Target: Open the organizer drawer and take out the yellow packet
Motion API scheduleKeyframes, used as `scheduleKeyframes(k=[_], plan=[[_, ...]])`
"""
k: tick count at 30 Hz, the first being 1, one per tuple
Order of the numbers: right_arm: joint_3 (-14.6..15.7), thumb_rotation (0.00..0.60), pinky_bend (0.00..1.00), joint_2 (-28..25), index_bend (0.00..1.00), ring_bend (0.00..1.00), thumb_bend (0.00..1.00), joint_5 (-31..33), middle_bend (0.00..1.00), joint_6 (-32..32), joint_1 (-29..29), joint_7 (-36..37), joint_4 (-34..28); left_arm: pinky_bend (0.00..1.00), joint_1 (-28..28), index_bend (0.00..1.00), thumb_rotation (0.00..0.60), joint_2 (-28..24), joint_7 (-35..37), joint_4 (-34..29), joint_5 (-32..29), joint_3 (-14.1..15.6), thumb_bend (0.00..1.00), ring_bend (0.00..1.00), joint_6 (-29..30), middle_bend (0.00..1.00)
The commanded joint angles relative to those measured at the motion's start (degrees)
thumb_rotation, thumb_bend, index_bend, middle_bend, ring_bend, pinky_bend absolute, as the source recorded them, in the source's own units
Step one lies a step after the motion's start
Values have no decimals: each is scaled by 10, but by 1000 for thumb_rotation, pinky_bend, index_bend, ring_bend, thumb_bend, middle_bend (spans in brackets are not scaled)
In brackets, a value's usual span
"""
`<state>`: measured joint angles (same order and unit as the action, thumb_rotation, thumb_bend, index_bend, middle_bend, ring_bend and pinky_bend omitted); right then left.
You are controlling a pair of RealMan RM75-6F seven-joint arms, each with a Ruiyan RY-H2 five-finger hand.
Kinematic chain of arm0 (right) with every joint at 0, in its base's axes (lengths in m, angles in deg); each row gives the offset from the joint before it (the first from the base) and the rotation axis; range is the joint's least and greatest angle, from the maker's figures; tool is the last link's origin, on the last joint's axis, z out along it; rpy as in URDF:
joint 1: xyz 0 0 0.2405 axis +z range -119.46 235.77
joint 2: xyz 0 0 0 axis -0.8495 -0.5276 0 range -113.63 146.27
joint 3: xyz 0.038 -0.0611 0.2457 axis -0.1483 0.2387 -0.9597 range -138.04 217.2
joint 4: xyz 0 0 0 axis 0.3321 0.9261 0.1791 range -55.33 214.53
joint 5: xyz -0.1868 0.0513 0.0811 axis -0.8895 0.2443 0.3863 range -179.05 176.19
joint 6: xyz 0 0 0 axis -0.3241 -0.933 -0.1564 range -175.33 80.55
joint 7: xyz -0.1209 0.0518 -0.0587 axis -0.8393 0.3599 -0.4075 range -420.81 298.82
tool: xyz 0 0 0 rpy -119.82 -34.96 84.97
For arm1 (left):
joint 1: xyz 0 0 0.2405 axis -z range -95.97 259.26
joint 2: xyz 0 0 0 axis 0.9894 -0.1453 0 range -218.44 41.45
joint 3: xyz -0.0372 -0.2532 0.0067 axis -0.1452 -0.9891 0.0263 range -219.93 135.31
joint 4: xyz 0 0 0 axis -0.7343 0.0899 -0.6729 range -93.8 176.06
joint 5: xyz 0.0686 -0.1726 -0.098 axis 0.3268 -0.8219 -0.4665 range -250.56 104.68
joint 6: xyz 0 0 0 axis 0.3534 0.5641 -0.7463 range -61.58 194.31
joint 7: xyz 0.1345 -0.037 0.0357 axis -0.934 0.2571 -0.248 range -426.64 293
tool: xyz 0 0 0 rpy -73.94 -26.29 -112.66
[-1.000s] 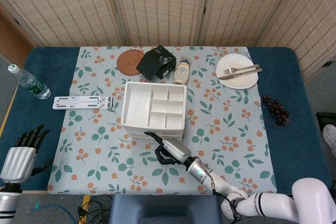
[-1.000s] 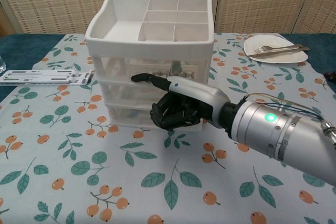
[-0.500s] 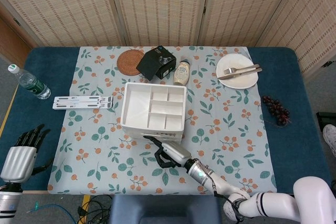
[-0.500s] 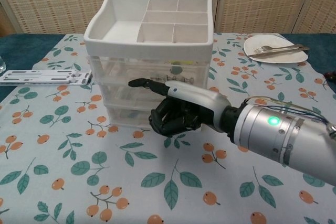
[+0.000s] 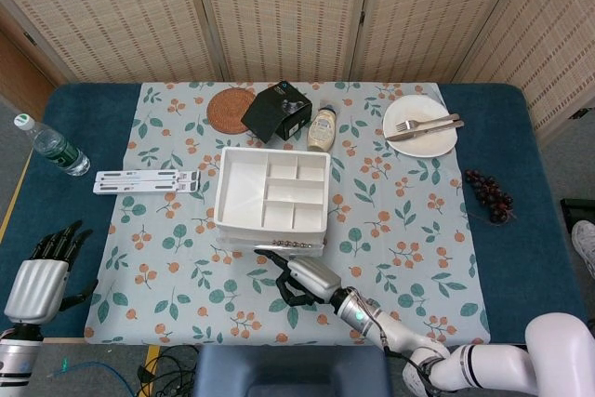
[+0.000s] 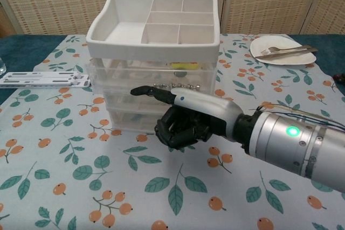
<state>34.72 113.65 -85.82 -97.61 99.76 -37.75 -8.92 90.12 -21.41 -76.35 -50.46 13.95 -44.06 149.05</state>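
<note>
White plastic organizer (image 6: pixel 153 52) drawer (image 6: pixel 156 79) slides lightly under right hand (image 6: pixel 186 119), fingers curled, one hooking its front; yellow packet (image 6: pixel 180 66) looks light, pinchable.

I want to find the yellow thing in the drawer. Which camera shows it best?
The chest view: a bit of the yellow packet shows through the clear top drawer there. The head view looks down onto the organizer's white tray, which hides the packet.
</note>
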Motion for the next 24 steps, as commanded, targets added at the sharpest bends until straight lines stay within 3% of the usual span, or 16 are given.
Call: scheduleKeyframes(k=[1,3,6,9,18,24], plan=[[3,600,1000,3,0,999,807,-3,810,-11,-4,-11,3,161,0,138,600,0,-1,-1,0,0,246,137,0,92],[7,600,1000,3,0,999,746,-5,807,-17,-7,-17,3,161,0,138,600,0,-1,-1,0,0,246,137,0,92],[11,600,1000,3,0,999,498,-6,801,-25,-13,-24,3,161,0,138,600,0,-2,-1,0,1,246,137,-1,92],[14,600,1000,6,0,999,383,-7,796,-34,-19,-28,5,161,2,138,600,2,-2,0,0,1,246,137,-3,91],[35,600,1000,6,0,999,367,-25,788,-60,-36,-39,-1,162,3,138,600,3,-1,2,3,2,246,137,-3,91],[62,600,1000,-26,0,999,367,-45,766,-77,-52,-60,-34,161,3,138,600,3,0,2,5,2,246,137,-1,91]])
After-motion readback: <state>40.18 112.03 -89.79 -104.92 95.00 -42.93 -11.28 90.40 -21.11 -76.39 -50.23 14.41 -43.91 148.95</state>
